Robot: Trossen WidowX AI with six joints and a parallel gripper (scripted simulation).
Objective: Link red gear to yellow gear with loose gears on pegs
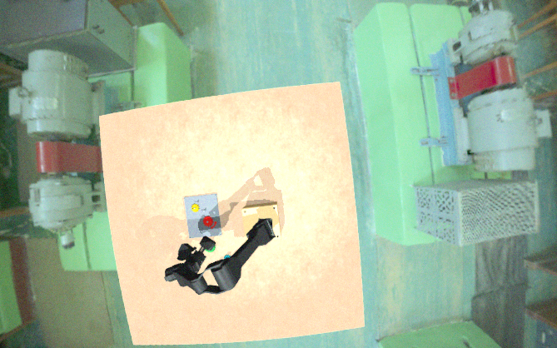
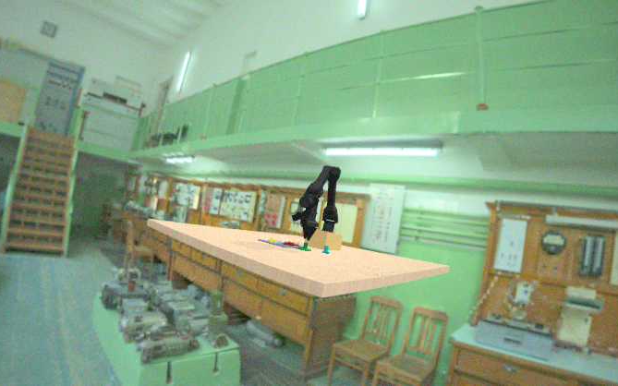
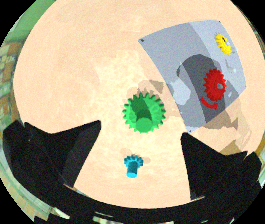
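From the top, we see the gripper (image 1: 198,251) over the green gear (image 2: 306,247) (image 3: 144,113), near the grey board (image 1: 191,231) (image 3: 158,42); the blue gear (image 1: 226,256) (image 2: 325,249) (image 3: 132,165) lies to its right.

From the exterior, both gears stand on the table (image 2: 378,268), knobs up; we judge them light and stiff.

From the wrist, our fingers stand wide open, holding nothing; we would pinch the green gear by its upright knob, squarely, since smooth sides might slip and tilt it.

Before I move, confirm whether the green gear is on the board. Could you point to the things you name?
No, the green gear (image 2: 306,248) (image 3: 144,113) stands on the tabletop beside the board (image 1: 202,200) (image 3: 158,45).
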